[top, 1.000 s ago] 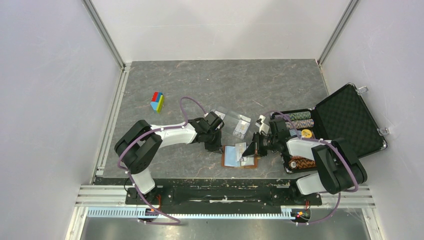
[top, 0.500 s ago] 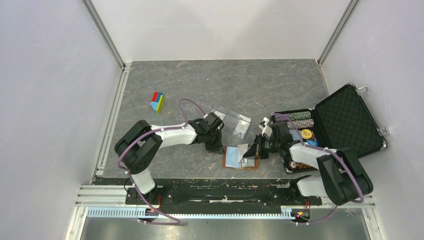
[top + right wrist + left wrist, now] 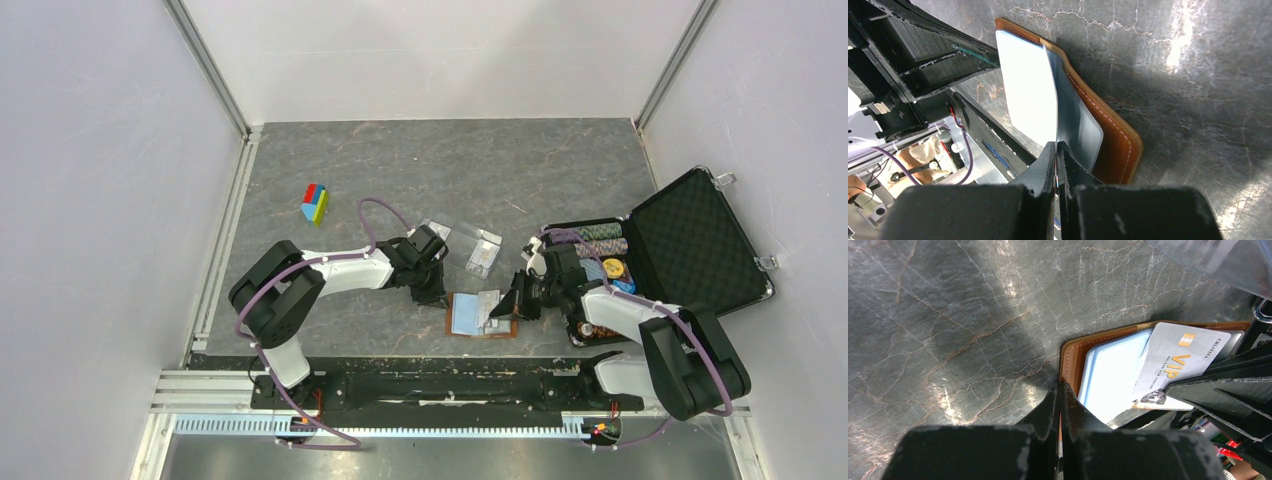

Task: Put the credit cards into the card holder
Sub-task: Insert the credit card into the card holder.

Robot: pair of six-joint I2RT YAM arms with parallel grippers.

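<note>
Left fingers (image 3: 1045,412): pressed together, clamped on the brown card holder (image 3: 1075,347) at its edge.
Right fingers (image 3: 1040,170): pinched shut on the silver VIP card (image 3: 1178,357), held tilted over the holder.
Pale blue plastic sleeves: seen lying inside the holder.
Card holder: laid open on the marbled surface (image 3: 948,315).

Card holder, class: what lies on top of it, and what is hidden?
Pale blue plastic sleeves lie flat in the card holder; a silver VIP card, pinched by the right hand, slants over it. Whatever lies beneath them is covered.
</note>
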